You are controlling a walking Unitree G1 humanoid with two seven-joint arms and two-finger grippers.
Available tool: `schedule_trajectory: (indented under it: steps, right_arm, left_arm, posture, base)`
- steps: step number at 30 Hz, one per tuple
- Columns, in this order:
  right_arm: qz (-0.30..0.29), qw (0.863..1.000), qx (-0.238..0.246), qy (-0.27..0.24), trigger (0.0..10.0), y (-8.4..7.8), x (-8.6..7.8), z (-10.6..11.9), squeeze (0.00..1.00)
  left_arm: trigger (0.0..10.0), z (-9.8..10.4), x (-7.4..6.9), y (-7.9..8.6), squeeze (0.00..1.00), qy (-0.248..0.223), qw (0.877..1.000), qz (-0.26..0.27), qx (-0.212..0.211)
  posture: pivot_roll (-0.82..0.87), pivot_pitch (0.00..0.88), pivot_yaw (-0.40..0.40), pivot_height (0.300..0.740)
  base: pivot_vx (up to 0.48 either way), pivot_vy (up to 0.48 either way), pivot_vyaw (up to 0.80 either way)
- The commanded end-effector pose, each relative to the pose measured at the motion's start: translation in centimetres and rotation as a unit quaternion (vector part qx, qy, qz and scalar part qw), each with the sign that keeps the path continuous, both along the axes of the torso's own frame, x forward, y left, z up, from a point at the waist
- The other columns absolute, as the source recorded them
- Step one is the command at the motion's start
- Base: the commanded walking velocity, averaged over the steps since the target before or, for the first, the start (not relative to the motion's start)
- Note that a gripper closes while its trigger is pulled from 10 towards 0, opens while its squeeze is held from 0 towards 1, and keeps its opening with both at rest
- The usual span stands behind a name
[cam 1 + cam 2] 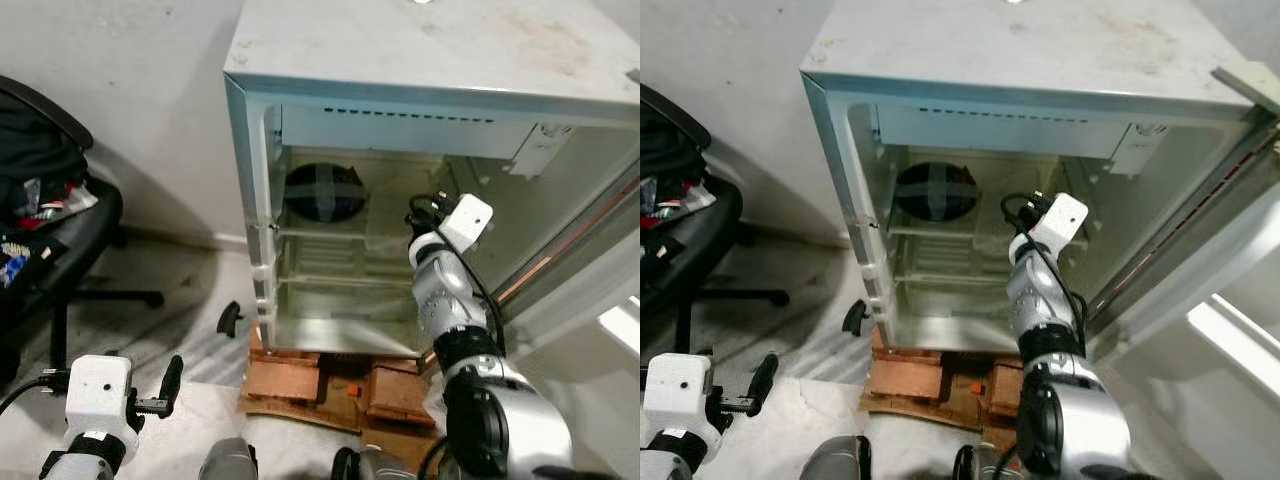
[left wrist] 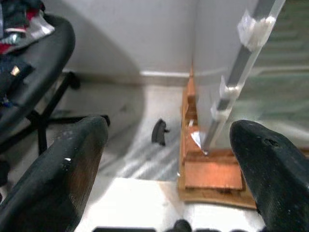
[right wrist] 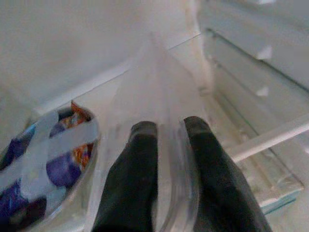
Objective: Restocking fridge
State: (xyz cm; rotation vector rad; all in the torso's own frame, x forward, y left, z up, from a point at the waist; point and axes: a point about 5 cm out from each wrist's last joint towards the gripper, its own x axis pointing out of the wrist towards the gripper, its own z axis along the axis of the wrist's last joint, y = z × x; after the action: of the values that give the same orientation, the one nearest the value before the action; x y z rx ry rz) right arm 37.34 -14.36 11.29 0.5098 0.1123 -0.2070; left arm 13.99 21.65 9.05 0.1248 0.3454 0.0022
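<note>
A small white fridge (image 1: 400, 65) stands open in front of me. On its upper shelf at the left sits a round dark container (image 1: 322, 192) with a taped cross on its lid, which the right wrist view also catches (image 3: 43, 159). My right arm (image 1: 445, 290) reaches into the fridge at shelf height. Its gripper (image 3: 170, 126) is shut on the rim of a clear plastic container (image 3: 154, 82), held beside the round one over the shelf. My left gripper (image 2: 169, 128) hangs low at the left, open and holding nothing.
The fridge rests on brown bricks (image 1: 330, 385). Its door (image 1: 600, 290) swings open to the right. A black office chair (image 1: 60, 240) piled with clothes stands at the left. A small black piece (image 1: 230, 318) lies on the floor near the fridge's left corner.
</note>
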Motion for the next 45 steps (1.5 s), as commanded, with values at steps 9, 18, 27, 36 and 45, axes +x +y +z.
schedule_trajectory:
  steps: [9,18,27,36,45]
  right_arm:
    - [-0.011,0.995,0.098,0.004,10.0,1.1,1.0,0.5,0.00]
    - [-0.007,0.990,0.139,-0.008,10.0,2.5,2.4,3.1,0.00]
    - [0.015,0.986,0.161,-0.040,10.0,2.7,3.5,5.9,1.00]
    - [0.036,0.993,0.098,-0.059,10.0,1.6,4.1,7.5,1.00]
    - [0.066,0.989,-0.109,-0.074,10.0,0.7,4.3,8.9,1.00]
  left_arm:
    - [10.0,1.9,-2.4,-0.2,0.00,0.013,1.000,0.012,0.002]
    - [10.0,2.2,-4.1,-0.8,0.00,0.037,0.999,0.024,-0.005]
    - [10.0,1.9,-4.1,-0.9,0.00,0.042,0.999,0.030,-0.009]
    - [10.0,1.3,-3.6,-0.9,0.00,0.045,0.998,0.042,-0.015]
    - [10.0,0.7,-1.9,-0.7,0.00,0.029,0.998,0.047,-0.016]
  posture:
    - [0.42,0.312,-0.079,0.740]
    - [0.45,0.350,-0.104,0.740]
    - [0.44,0.349,-0.118,0.740]
    - [0.42,0.330,-0.129,0.740]
    - [0.39,0.285,-0.136,0.740]
  base:
    - [0.000,0.000,0.00]
    - [0.000,0.000,0.00]
    - [0.000,0.000,0.00]
    - [0.000,0.000,0.00]
    - [0.000,0.000,0.00]
